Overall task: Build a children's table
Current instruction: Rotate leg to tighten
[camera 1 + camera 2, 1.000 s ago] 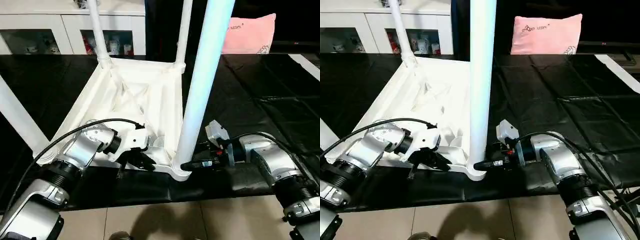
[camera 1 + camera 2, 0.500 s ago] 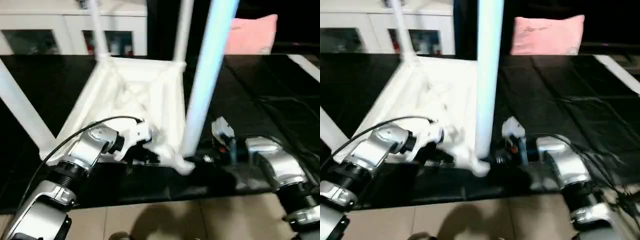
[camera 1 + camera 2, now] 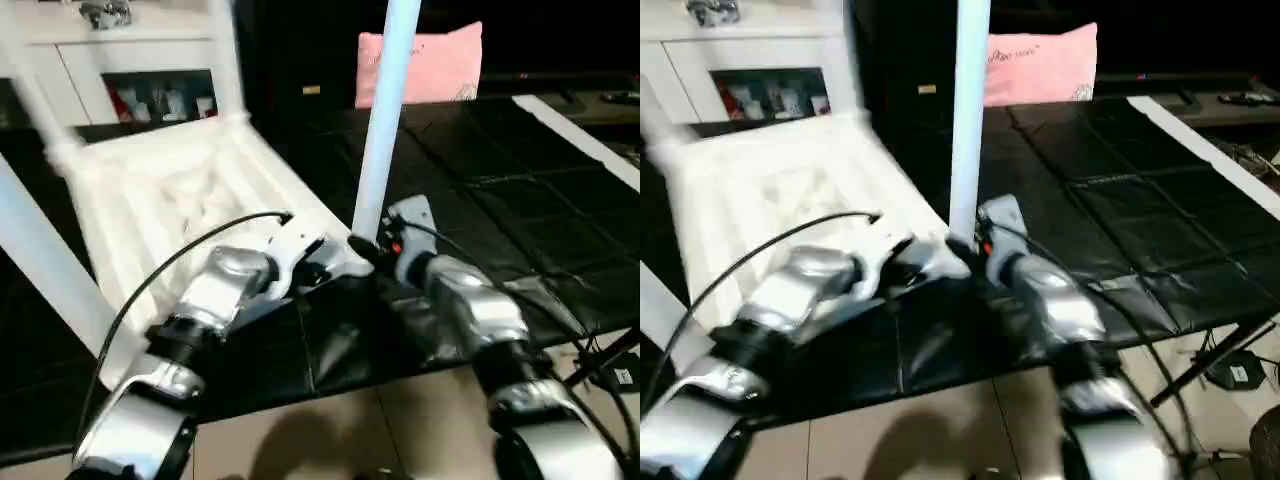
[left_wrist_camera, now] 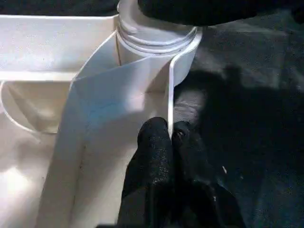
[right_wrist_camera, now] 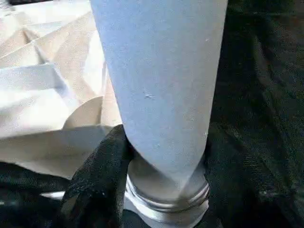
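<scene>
The children's table [image 3: 170, 190] is seen upside down on the black-covered table [image 3: 520, 170], its near corner at the table's front edge, legs pointing up. The left claw [image 4: 171, 137] is pinched narrow on the thin rim wall beside the corner socket [image 4: 156, 38]. The right claw [image 5: 156, 175] is closed around the base of the near leg [image 3: 385, 110], just above its socket. A pink pillow [image 3: 425, 62] is seen at the far edge.

Black mat [image 3: 520, 190] lies open rightward — upright table legs [image 3: 383, 120] block the middle.
</scene>
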You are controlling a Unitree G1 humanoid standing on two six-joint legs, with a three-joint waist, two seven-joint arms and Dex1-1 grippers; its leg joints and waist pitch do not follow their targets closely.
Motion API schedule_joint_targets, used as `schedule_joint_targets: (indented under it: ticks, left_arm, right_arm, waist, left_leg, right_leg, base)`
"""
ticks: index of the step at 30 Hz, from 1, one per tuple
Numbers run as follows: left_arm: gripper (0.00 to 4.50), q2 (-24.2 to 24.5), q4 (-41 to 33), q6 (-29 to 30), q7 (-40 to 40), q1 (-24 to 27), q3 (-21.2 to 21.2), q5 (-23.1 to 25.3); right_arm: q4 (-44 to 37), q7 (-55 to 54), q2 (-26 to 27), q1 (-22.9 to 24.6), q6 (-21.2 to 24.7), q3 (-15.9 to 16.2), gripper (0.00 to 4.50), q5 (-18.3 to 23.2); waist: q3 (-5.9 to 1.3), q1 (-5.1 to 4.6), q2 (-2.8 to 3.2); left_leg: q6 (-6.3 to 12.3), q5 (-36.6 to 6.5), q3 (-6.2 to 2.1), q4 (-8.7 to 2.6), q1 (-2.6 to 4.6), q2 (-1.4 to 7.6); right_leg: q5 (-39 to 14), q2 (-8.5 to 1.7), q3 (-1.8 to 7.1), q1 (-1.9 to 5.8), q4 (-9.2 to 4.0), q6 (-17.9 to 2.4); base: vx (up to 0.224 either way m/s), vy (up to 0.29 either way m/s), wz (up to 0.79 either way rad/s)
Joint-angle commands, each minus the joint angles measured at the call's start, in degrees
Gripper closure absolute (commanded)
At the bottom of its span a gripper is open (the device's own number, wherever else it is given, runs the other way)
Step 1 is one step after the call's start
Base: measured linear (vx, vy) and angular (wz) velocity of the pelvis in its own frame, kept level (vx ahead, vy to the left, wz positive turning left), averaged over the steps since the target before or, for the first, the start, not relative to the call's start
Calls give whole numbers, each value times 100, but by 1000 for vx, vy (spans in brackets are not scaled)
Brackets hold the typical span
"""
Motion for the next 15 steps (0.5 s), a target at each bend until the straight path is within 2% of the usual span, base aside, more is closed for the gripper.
schedule_joint_targets:
  ticks: [1, 2, 5, 8, 9, 10, 11, 12, 13, 14, 15]
  left_arm:
    - [450, -193, -70, -237, 265, -315, 51, 57]
    - [450, -136, -73, -295, 217, -292, 50, 94]
    - [450, -24, -59, -446, 79, -247, 3, 128]
    - [450, 156, -3, -678, -114, -168, -96, 148]
    - [450, 216, 16, -754, -176, -142, -119, 134]
    - [450, 339, 42, -918, -367, -87, -165, 90]
    - [450, 355, 42, -949, -392, -81, -173, 92]
    - [450, 515, 46, -1319, -666, -15, -266, 123]
    - [450, 589, 33, -1375, -825, 20, -309, 128]
    - [450, 644, 29, -1393, -952, 44, -341, 130]
    - [450, 721, 41, -1483, -1130, 67, -382, 125]
  right_arm:
    - [125, 498, 510, 146, 97, 352, 211, 151]
    - [16, 558, 448, 234, 49, 303, 211, 144]
    - [-163, 656, 291, 399, -18, 274, 170, 124]
    - [-440, 898, 1, 643, -163, 226, 148, 178]
    - [-547, 1001, -102, 717, -214, 205, 137, 230]
    - [-827, 1327, -301, 848, -114, 95, 127, 474]
    - [-861, 1370, -328, 863, -111, 94, 121, 489]
    - [-1195, 1822, -604, 1011, -110, 103, 107, 615]
    - [-1344, 2045, -744, 1080, -106, 126, 107, 656]
    - [-1456, 2224, -860, 1132, -96, 139, 95, 687]
    - [-1578, 2449, -1018, 1185, -75, 130, 81, 732]
  waist:
    - [-368, 62, -17]
    - [-371, 70, -18]
    - [-378, 106, -23]
    - [-374, 140, -7]
    - [-373, 124, -22]
    - [-377, 139, -14]
    - [-383, 140, -18]
    - [-396, 148, 9]
    - [-414, 145, -10]
    - [-418, 172, -9]
    - [-410, 177, -9]
  left_leg:
    - [135, -1415, -20, -402, 4, 68]
    - [144, -1364, -19, -403, -4, 70]
    - [179, -1221, -6, -406, -19, 64]
    - [210, -1199, -13, -415, -36, 59]
    - [221, -1193, -13, -418, -41, 66]
    - [254, -1199, -6, -414, -35, 62]
    - [262, -1173, -10, -412, -35, 71]
    - [280, -1101, -18, -411, -40, 80]
    - [317, -995, -16, -400, -57, 95]
    - [372, -909, -2, -387, -44, 95]
    - [383, -897, 0, -386, -46, 99]
  right_leg:
    - [-2115, -414, 241, 254, -542, -858]
    - [-2011, -414, 245, 262, -532, -885]
    - [-1754, -412, 257, 292, -504, -942]
    - [-1792, -410, 250, 320, -516, -864]
    - [-1770, -412, 255, 317, -507, -880]
    - [-1776, -405, 253, 324, -532, -861]
    - [-1714, -412, 261, 327, -513, -882]
    - [-1527, -411, 261, 332, -495, -960]
    - [-1225, -403, 270, 339, -446, -1025]
    - [-1035, -399, 267, 328, -440, -1089]
    - [-998, -397, 268, 323, -427, -1117]
  base:
    - [0, 0, 0]
    - [0, 0, 0]
    - [0, 0, 0]
    - [0, 0, 0]
    - [0, 0, 0]
    - [0, 0, 0]
    - [0, 0, 0]
    - [0, 0, 0]
    - [0, 0, 0]
    - [0, 0, 0]
    - [0, 0, 0]
